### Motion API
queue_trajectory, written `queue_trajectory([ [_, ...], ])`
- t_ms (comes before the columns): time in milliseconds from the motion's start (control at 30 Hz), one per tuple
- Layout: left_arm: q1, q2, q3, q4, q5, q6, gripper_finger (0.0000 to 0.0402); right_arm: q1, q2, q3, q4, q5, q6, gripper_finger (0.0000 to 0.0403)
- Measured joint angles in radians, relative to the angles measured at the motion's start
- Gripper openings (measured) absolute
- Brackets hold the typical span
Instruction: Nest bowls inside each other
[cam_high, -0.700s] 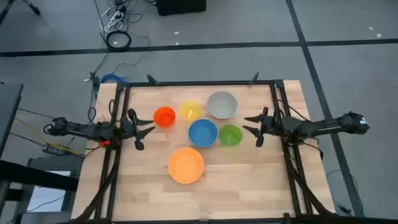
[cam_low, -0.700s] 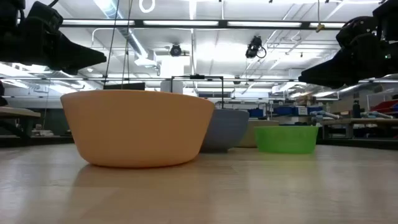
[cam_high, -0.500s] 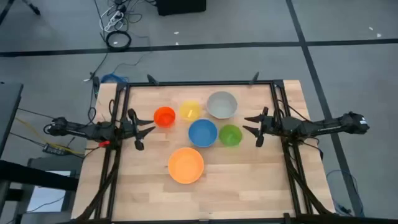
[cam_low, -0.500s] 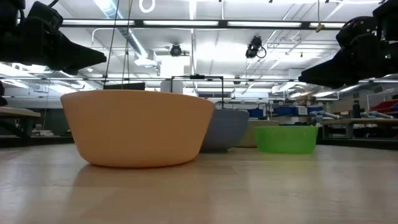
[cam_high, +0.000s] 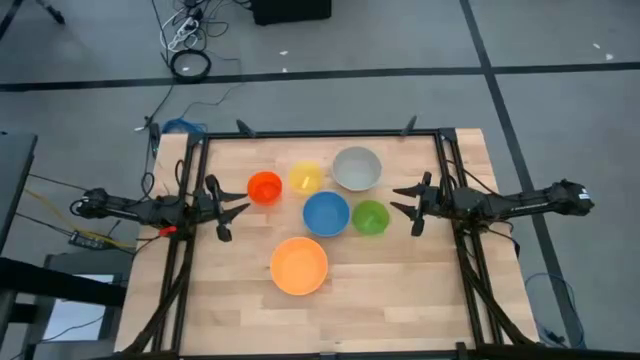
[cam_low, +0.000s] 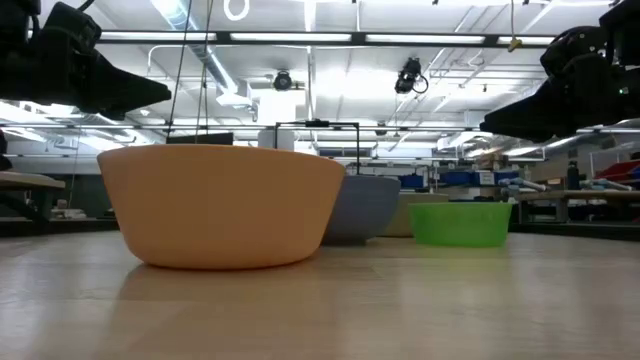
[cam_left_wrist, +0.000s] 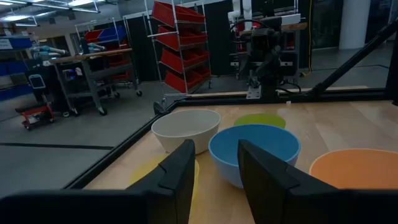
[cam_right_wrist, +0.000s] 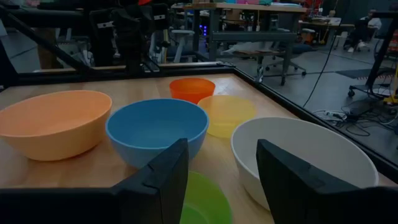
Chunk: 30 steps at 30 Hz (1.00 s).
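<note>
Six bowls stand apart on their bases on the wooden table: red-orange, yellow, grey, blue, green and light orange. My left gripper hovers open at the left side, level with the red-orange bowl. My right gripper hovers open at the right, just beside the green bowl. Both point inward and hold nothing. The left wrist view shows the grey bowl and blue bowl past the fingers.
Black frame rails run along the table's left and right sides under the arms. Bare wood lies along the near part of the table. Cables lie on the floor beyond the far edge.
</note>
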Motion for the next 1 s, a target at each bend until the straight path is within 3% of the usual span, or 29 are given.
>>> queue_trajectory([
  [433, 0.000, 0.000, 0.000, 0.000, 0.000, 0.000, 0.0131, 0.000, 0.000, 0.000, 0.085, 0.000, -0.038, 0.0178],
  [500, 0.000, 0.000, 0.000, 0.000, 0.000, 0.000, 0.0131, 0.001, 0.000, 0.000, 0.147, -0.008, 0.065, 0.0177],
  [600, 0.000, 0.000, 0.000, 0.000, 0.000, 0.000, 0.0131, 0.004, 0.000, 0.000, 0.281, -0.093, 0.371, 0.0177],
  [667, 0.000, 0.000, 0.000, 0.006, 0.000, 0.000, 0.0131, 0.004, 0.000, 0.000, 0.354, -0.102, 0.405, 0.0178],
  [800, 0.000, 0.000, 0.000, 0.118, 0.005, -0.102, 0.0131, 0.012, 0.000, 0.001, 0.454, -0.125, 0.335, 0.0177],
  [1000, 0.000, -0.001, 0.000, 0.376, 0.012, -0.322, 0.0131, 0.026, 0.008, 0.044, 0.436, -0.178, 0.176, 0.0178],
])
